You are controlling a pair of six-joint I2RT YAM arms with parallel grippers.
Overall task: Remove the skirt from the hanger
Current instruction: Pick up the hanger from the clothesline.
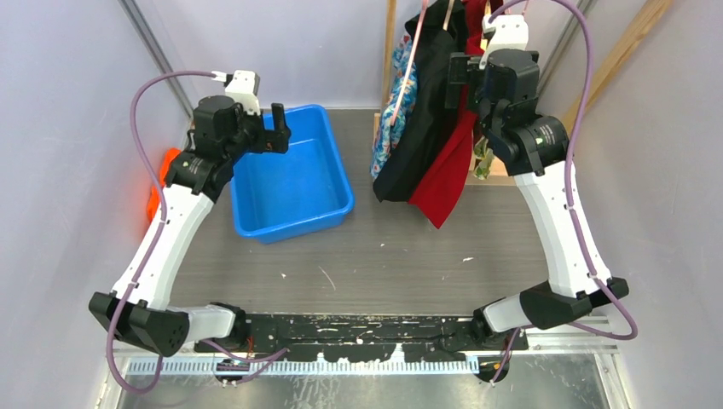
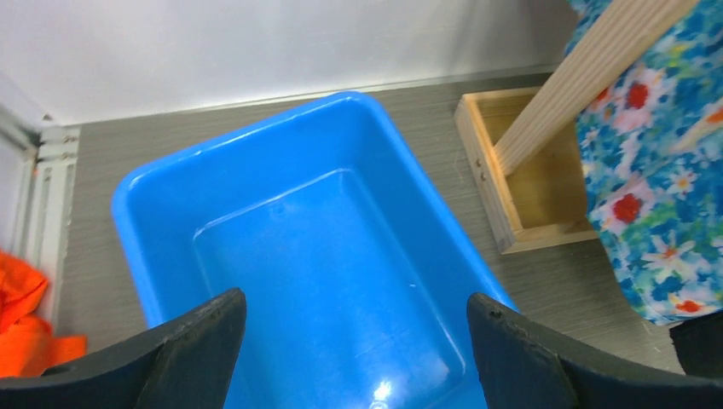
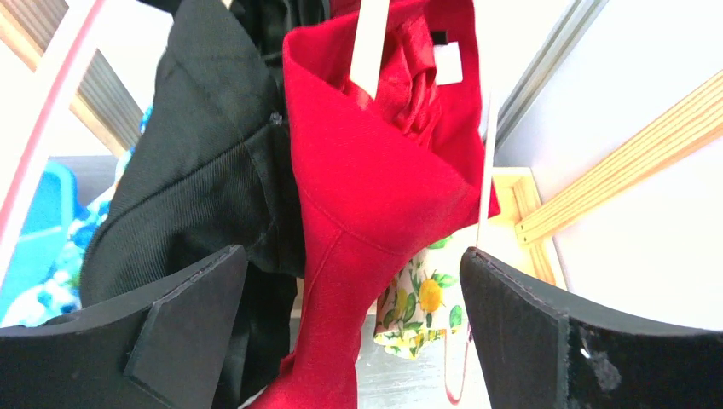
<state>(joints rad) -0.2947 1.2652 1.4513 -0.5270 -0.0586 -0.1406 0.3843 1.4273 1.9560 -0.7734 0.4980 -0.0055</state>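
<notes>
Far left, a crumpled orange cloth (image 2: 26,324) is mostly hidden behind the left arm (image 1: 170,230); the left gripper (image 2: 351,328) hangs, jaws wide apart and empty, above a blue rectangular plastic tub (image 1: 294,175). Further right, a blue floral garment (image 2: 656,213), a black ribbed garment (image 1: 426,119) and the red fabric skirt (image 3: 375,196) hang bunched together, their hangers (image 3: 371,38) cut off at the top. The right gripper (image 3: 354,328) faces the skirt, jaws wide apart, holding nothing.

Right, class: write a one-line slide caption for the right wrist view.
Open right gripper faces a red garment hanging beside a black garment.
</notes>
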